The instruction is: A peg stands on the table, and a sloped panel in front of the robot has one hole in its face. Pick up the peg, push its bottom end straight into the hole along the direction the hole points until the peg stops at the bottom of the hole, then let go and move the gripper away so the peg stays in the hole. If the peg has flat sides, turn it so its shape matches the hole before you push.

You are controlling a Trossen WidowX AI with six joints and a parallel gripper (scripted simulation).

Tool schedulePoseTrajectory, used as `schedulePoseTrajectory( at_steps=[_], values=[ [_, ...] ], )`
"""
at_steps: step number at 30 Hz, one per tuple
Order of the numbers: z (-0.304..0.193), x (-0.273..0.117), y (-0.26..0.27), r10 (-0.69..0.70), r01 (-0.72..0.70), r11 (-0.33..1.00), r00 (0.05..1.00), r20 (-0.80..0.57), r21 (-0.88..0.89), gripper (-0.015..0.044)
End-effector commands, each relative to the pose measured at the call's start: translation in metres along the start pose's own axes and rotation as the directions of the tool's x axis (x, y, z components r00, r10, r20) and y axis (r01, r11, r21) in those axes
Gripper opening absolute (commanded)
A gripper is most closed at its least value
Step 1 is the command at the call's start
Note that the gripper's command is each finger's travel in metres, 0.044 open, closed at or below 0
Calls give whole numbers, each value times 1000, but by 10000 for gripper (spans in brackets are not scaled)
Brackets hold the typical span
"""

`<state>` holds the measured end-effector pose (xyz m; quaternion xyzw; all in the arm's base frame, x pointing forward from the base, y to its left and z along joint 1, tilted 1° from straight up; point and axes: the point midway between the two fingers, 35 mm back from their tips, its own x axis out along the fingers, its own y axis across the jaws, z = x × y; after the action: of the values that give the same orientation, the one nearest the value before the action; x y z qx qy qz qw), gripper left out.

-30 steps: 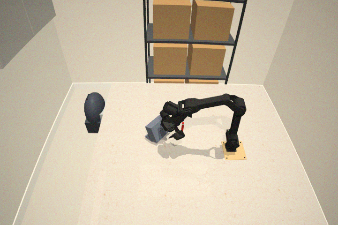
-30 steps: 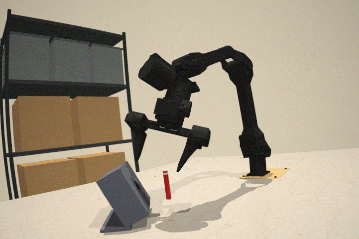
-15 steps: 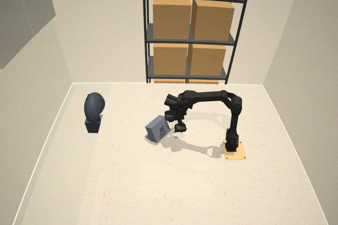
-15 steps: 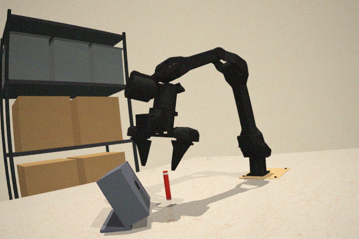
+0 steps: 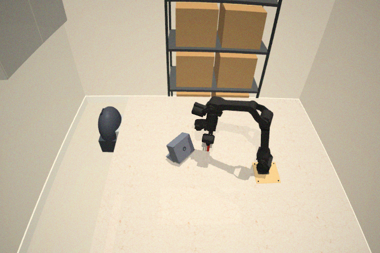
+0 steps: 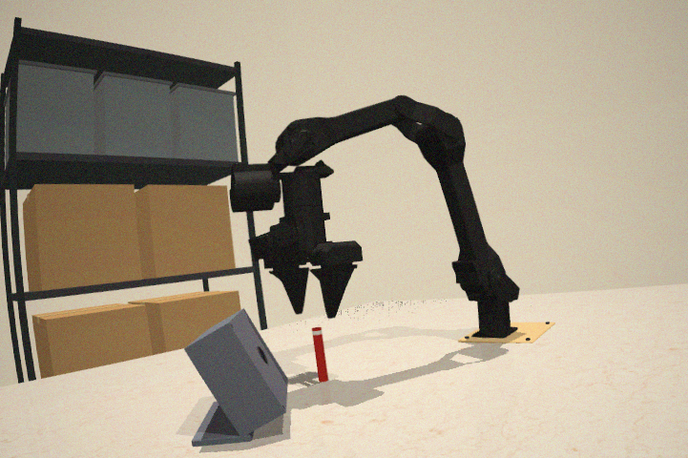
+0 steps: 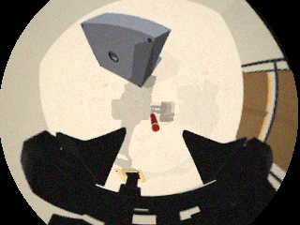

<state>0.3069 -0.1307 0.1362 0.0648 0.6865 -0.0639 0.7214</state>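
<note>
A red round peg with a pale band near its top stands upright on the table. My gripper is open and empty, pointing down above the peg, its fingertips a little higher than the peg's top. In the wrist view the peg shows between the two fingers. The blue-grey sloped panel stands just beyond the peg, its face tilted up toward the arm. Its round hole is empty.
The arm's base sits on a yellow plate on the far side of the peg from the panel. A dark bust stands at the left. A shelf rack with boxes stands behind the table.
</note>
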Motion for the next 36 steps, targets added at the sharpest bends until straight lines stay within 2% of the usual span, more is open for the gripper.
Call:
schedulePoseTrajectory(
  at_steps=[1,36],
  values=[
    [-3,-2,-4,12,-11,999,1000,-21,51,440],
    [-2,46,-3,12,-11,999,1000,-21,51,440]
  ],
)
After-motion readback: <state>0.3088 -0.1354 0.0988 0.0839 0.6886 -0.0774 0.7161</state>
